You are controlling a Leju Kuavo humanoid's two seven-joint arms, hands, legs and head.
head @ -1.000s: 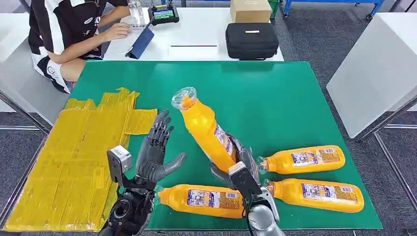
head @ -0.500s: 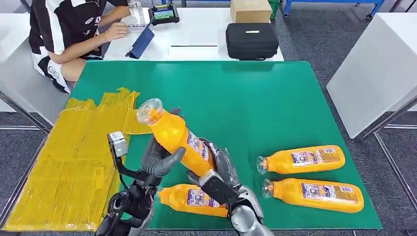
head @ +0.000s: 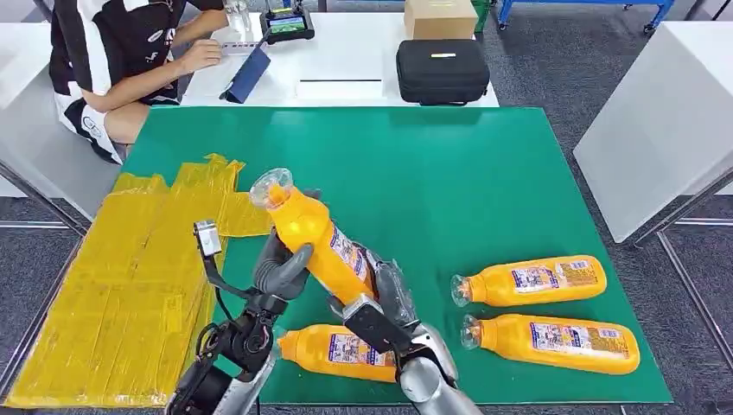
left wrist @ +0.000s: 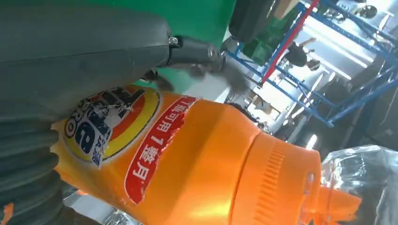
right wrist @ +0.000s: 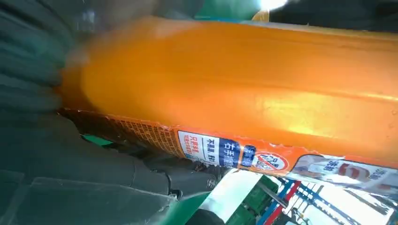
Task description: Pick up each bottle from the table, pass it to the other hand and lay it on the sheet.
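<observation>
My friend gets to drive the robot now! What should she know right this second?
Both hands are on one orange bottle, held tilted above the green table: left hand around its upper body, right hand at its base.
Three more bottles lie on the table: one near the front edge, two on the right.
The yellow sheet has no bottle on it.
Left to do: the right hand lets go, the left lays the bottle on the sheet, then the other three.

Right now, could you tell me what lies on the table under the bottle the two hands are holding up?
Under the raised bottle, held by the left hand and right hand, another bottle lies on the green table. The right arm covers its base end.
</observation>
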